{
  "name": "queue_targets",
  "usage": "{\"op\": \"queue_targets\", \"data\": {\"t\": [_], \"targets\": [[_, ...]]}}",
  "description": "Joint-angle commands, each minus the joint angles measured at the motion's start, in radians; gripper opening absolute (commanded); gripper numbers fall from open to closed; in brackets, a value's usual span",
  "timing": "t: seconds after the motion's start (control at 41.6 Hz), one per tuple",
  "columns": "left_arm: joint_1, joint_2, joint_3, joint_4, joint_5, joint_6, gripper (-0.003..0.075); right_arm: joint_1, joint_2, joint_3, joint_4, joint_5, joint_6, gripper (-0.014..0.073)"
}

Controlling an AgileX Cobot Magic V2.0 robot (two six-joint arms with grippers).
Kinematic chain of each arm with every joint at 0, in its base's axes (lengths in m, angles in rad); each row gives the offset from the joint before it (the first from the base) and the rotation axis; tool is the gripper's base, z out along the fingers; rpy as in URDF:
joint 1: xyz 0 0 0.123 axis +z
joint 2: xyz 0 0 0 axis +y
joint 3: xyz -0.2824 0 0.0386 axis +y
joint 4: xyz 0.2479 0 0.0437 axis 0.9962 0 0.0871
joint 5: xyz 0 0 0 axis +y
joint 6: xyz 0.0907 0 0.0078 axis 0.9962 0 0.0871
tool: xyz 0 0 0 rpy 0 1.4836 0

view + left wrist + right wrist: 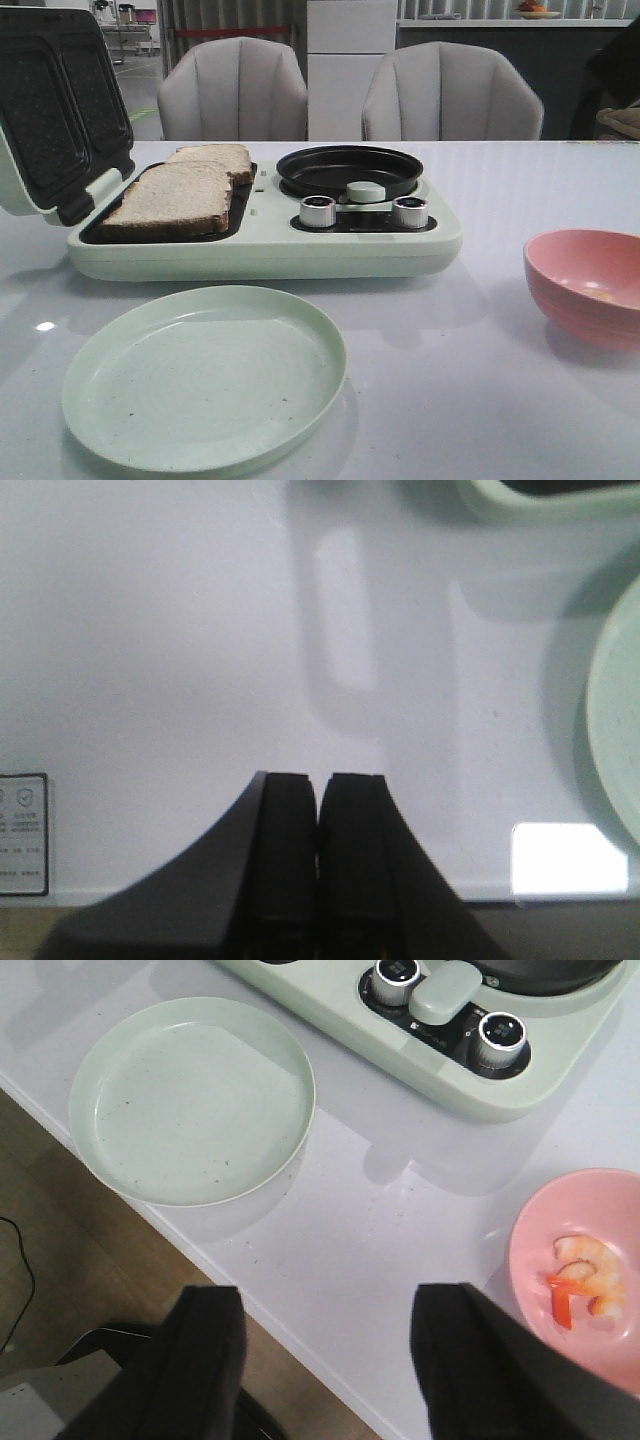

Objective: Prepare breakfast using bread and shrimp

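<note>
Two bread slices (pixel 180 195) with dark crusts lie side by side in the open sandwich tray of the pale green breakfast maker (pixel 260 255). The shrimp (pixel 588 1278), orange-pink and white, lies in the pink bowl (pixel 530 1260), which stands at the right of the table in the front view (pixel 590 285). My left gripper (pixel 320 780) is nearly shut and empty over bare white table. My right gripper (pixel 325 1305) is open and empty above the table's front edge, beside the pink bowl. Neither gripper shows in the front view.
A pale green round plate (pixel 205 375) lies in front of the breakfast maker, also in the right wrist view (pixel 190 1095). A black pan (pixel 350 170) sits on the maker above two knobs (pixel 318 211). The lid (pixel 55 110) stands open at the left. Two chairs stand behind the table.
</note>
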Motion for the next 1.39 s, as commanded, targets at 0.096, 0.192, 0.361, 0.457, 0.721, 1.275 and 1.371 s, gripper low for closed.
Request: {"op": "queue_targets", "data": {"t": [0.096, 0.192, 0.361, 0.457, 0.721, 1.275, 1.371], "targets": [[0.230, 0.065, -0.146, -0.225, -0.117, 0.169, 0.0104, -0.001, -0.010, -0.026, 0.000, -0.067, 0.002, 0.0473], [0.296, 0.135, -0.218, -0.338, -0.122, 0.218, 0.0099, -0.001, -0.010, -0.026, 0.000, -0.067, 0.002, 0.0473], [0.322, 0.275, -0.362, -0.428, -0.123, 0.221, 0.0099, -0.001, -0.010, -0.026, 0.000, -0.067, 0.002, 0.0473], [0.318, 0.351, -0.434, -0.478, -0.123, 0.221, 0.0099, -0.001, -0.010, -0.026, 0.000, -0.067, 0.002, 0.0473], [0.304, 0.530, -0.602, -0.701, -0.110, 0.268, 0.0099, -0.001, -0.010, -0.026, 0.000, -0.067, 0.002, 0.0473], [0.060, 0.527, -0.627, -0.836, -0.076, 0.453, 0.0099, -0.001, -0.010, -0.026, 0.000, -0.067, 0.002, 0.0473], [-0.019, 0.499, -0.611, -0.794, -0.062, 0.455, 0.0099, -0.001, -0.010, -0.026, 0.000, -0.067, 0.002, 0.0473]]}}
